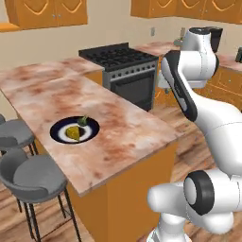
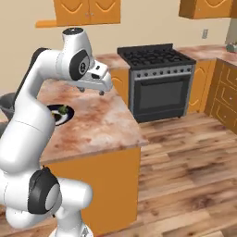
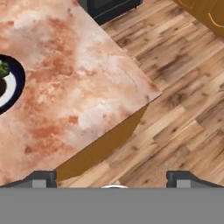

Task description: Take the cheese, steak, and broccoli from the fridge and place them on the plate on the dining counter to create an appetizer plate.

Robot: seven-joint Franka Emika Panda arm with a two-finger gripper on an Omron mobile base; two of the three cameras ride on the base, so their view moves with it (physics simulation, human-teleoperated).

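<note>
The plate [image 1: 60, 133] lies on the dining counter [image 1: 118, 127], near its left edge. On the plate are the yellow cheese [image 1: 72, 133] wedge and, behind it, the broccoli [image 1: 83, 121]. The steak and the fridge are out of view. My gripper [image 2: 91, 91] hangs open and empty above the counter [image 2: 92, 125], to the right of the plate [image 2: 66, 114] and well clear of it. In the hand view the gripper [image 3: 113, 178] looks down on the counter's corner [image 3: 87, 87], its fingertips [image 3: 43, 177] wide apart. The plate's rim [image 3: 16, 85] and the broccoli [image 3: 3, 69] sit at the left edge.
A black stove with an oven [image 1: 125, 71] [image 2: 159, 78] stands just beyond the counter's far end. Two grey stools [image 1: 33, 177] line the counter's left side. Wooden floor [image 2: 185, 152] lies to the right, with orange cabinets [image 2: 227, 92] beyond it.
</note>
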